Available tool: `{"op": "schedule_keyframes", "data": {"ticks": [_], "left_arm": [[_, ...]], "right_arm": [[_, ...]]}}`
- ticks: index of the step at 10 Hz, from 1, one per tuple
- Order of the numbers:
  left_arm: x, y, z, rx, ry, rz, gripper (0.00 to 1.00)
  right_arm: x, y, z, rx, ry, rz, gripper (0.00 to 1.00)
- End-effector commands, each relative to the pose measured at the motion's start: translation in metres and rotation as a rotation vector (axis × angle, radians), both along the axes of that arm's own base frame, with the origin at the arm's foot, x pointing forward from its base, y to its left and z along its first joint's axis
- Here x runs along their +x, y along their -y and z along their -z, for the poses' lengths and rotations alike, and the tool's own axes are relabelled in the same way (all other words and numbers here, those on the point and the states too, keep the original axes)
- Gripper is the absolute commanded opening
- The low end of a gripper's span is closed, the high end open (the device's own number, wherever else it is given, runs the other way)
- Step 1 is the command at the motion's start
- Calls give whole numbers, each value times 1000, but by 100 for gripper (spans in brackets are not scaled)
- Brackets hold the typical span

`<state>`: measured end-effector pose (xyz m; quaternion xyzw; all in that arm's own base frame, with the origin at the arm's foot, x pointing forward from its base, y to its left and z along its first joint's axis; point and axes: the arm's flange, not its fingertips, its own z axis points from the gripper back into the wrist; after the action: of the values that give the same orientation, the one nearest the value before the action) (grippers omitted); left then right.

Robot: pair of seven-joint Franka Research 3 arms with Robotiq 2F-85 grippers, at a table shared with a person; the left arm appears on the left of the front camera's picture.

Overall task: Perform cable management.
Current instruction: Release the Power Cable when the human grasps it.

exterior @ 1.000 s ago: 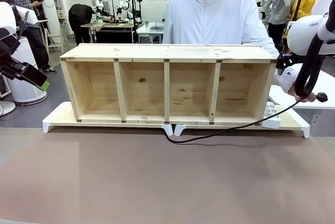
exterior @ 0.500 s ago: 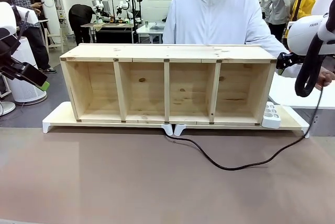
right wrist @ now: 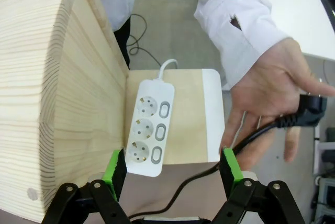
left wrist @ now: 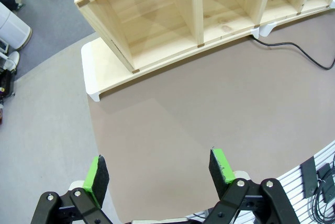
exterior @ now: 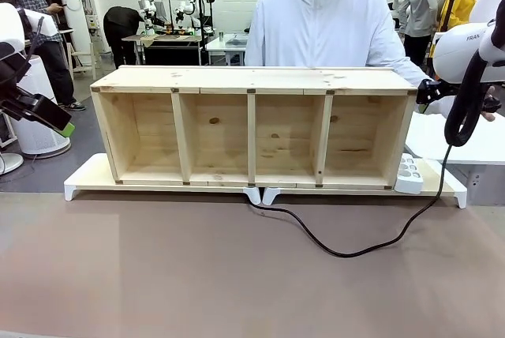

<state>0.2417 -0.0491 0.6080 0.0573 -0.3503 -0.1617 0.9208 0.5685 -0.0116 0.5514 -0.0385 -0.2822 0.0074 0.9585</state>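
My right end effector (right wrist: 171, 167) hangs with its green pads apart and nothing between them, looking down on the white three-socket power strip (right wrist: 149, 128) that lies on the white riser board (right wrist: 212, 114) just beside the end wall of the long pale wooden shelf with four open bays (exterior: 252, 126). My left end effector (left wrist: 160, 174) is also spread wide and empty, well back over the bare brown counter (exterior: 197, 275). The long thin black cable (exterior: 347, 249) has changed in the last second: it ran taut from under the middle of the shelf to the person's hand low at the counter's right edge, and now it sags in a loose loop across the counter, then climbs toward the right, where the person's hand (right wrist: 272, 96) holds it up near my right wrist. From my right wrist I see the cord crossing the open palm, with the black round plug (right wrist: 314, 110) at the fingertips. I judge this to be the person laying out the cord themselves: the plug end is held close by, while my job is to keep still with my grippers open.
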Motion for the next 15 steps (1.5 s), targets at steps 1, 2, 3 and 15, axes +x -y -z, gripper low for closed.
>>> {"op": "schedule_keyframes", "data": {"ticks": [1,2,3,15], "left_arm": [[2,1,0,5,9,-4,100],[2,1,0,5,9,-4,100],[2,1,0,5,9,-4,100],[2,1,0,5,9,-4,100]], "right_arm": [[0,0,0,0,-2,0,91],[0,0,0,0,-2,0,91],[0,0,0,0,-2,0,91],[0,0,0,0,-2,0,91]]}}
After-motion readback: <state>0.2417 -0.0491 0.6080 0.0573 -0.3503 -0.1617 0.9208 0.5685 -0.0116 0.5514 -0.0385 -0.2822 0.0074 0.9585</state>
